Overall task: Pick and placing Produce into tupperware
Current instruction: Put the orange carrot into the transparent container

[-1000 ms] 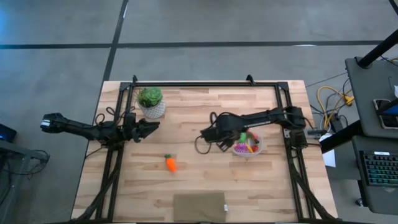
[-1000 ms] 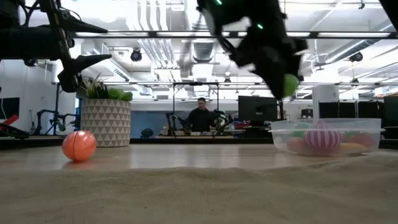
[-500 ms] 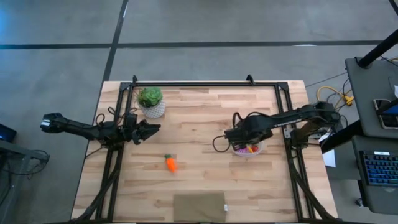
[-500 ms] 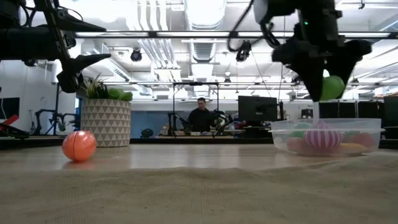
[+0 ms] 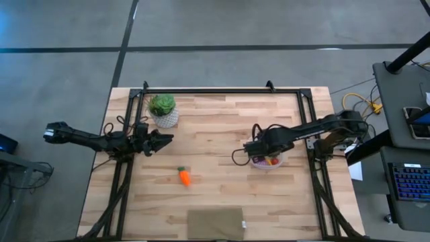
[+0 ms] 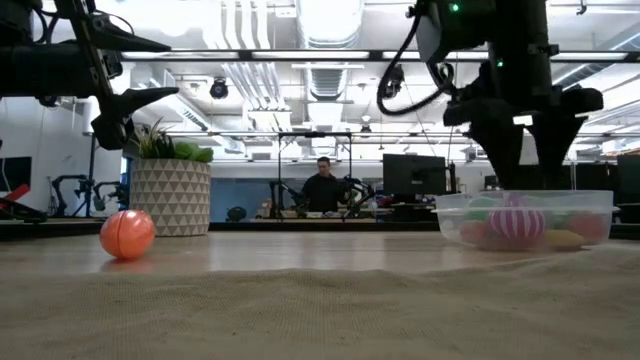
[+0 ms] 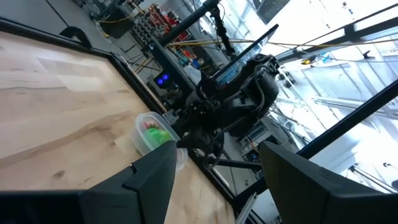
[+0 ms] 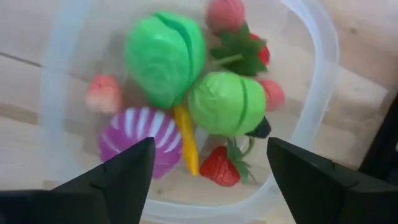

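My right pincer (image 6: pixel 528 150): released, over the tub (image 8: pixel 311 124) holding two green balls (image 8: pixel 227 102). My left pincer (image 5: pixel 165 136): parted, empty. Carrot (image 5: pixel 184 177): on tabletop (image 5: pixel 222 128).

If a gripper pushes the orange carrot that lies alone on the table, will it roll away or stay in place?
The carrot looks round in the low view, so a push from the side would probably make it roll. Its tapered shape suggests a curved path rather than a straight one. It seems a smooth toy, likely light and somewhat slippery between fingers.
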You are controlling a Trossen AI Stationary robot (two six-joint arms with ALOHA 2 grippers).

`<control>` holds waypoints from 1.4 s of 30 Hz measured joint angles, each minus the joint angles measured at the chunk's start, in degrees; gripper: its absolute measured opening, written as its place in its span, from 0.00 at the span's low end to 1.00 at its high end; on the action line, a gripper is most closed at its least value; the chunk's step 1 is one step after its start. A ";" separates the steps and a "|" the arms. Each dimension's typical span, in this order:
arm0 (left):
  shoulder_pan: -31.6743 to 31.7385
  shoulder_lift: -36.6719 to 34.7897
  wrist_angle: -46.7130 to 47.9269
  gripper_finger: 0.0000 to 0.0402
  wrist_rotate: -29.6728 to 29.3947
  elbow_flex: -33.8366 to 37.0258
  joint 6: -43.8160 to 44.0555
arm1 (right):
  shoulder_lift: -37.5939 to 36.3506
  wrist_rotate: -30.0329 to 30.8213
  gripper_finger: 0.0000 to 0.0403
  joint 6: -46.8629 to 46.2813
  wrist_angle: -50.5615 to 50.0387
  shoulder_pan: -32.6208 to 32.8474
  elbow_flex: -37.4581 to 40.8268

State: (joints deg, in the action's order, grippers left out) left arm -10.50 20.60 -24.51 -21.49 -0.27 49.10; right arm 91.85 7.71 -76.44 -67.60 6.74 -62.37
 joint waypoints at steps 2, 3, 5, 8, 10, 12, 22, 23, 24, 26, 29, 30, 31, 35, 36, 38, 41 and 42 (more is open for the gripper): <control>0.00 0.00 -0.04 0.54 -0.01 0.02 0.00 | -0.32 1.08 0.76 0.66 0.36 0.00 -0.74; 0.00 0.00 -0.04 0.54 -0.01 0.00 0.00 | -0.37 1.76 0.76 1.55 0.92 0.00 -1.40; 0.02 0.00 -0.04 0.54 -0.01 0.00 0.00 | -0.08 2.96 0.77 4.22 4.17 0.15 -3.15; 0.02 0.26 -0.02 0.54 -0.09 0.00 -0.01 | 1.55 3.30 0.77 8.74 12.85 0.24 -6.07; 0.02 0.42 -0.02 0.54 -0.14 0.01 -0.01 | 4.03 3.08 0.76 11.52 18.82 0.19 -8.28; 0.02 0.63 -0.04 0.54 -0.16 0.00 0.00 | 7.69 2.48 0.76 13.59 22.51 0.03 -10.99; 0.02 0.64 -0.50 0.54 -0.21 0.00 0.06 | 33.46 -7.67 0.76 25.10 16.32 0.33 -39.01; 0.02 0.64 -0.50 0.54 -0.21 0.00 0.06 | 35.49 -7.68 0.76 26.46 14.09 0.32 -42.33; 0.02 0.64 -0.52 0.54 -0.21 0.00 0.05 | 37.32 -7.68 0.76 27.73 12.56 0.30 -45.29; 0.02 0.61 -0.78 0.54 -0.21 0.00 0.02 | 40.47 -7.65 0.76 29.88 11.13 0.26 -50.68; 0.02 -0.84 -3.45 0.54 -0.19 0.01 -2.71 | 43.61 -7.53 0.76 32.23 10.83 0.41 -57.21; 0.02 -1.63 -4.38 0.54 0.03 0.01 -4.12 | 44.47 -7.46 0.76 32.73 10.86 0.49 -59.06; 0.02 -2.57 -4.88 0.54 0.43 0.01 -5.29 | 45.19 -7.45 0.75 32.94 10.84 0.63 -60.69; 0.02 -7.64 -3.44 0.54 7.27 0.02 -8.55 | 47.56 -6.92 0.74 32.98 11.01 1.07 -65.40; 0.02 -8.90 -1.97 0.54 8.80 0.00 -9.02 | 48.09 -6.79 0.74 32.98 10.98 1.17 -66.55; 0.00 -11.69 1.53 0.54 10.44 0.00 -9.20 | 49.34 -6.83 0.73 32.98 11.15 1.51 -68.77; 0.00 -16.21 5.30 0.54 10.53 0.02 -9.34 | 50.69 -7.05 0.72 32.70 12.29 1.76 -70.49; 0.00 -17.71 6.04 0.54 10.53 0.02 -9.46 | 50.92 -7.08 0.72 32.16 12.77 1.85 -70.53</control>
State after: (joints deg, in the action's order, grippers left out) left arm -10.50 2.89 -18.47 -10.96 -0.26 39.64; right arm 142.77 0.63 -44.28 -54.82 8.60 -132.90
